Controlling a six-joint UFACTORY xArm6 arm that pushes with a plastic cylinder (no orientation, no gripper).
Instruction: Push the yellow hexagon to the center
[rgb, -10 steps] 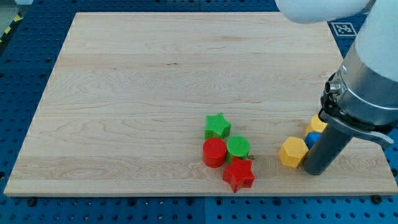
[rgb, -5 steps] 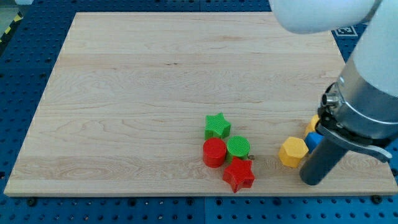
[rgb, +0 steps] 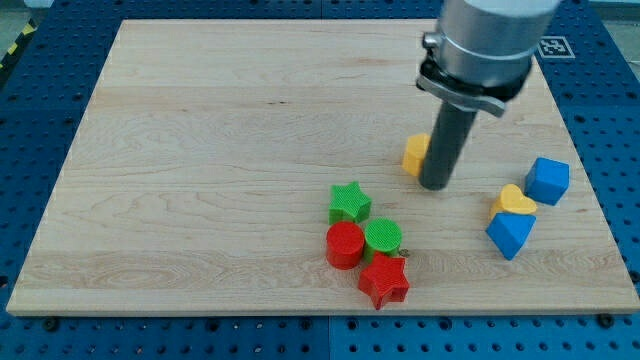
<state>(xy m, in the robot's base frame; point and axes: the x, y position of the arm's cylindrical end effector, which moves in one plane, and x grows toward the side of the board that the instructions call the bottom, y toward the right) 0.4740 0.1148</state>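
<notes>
Mostly there: my tip (rgb: 435, 186), a bare rod with no jaws, presses the yellow hexagon block (rgb: 416, 153) from its right, right of the pale wooden surface (rgb: 200, 150) centre, needing more leftward push.

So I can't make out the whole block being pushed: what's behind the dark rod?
The yellow hexagon sits behind the rod, only its left part showing; the rest is covered. My tip rests on the board at its right.

Wooden board (rgb: 200, 150) carries yellow hexagon (rgb: 415, 153), green star (rgb: 349, 202), red star (rgb: 384, 281).
</notes>
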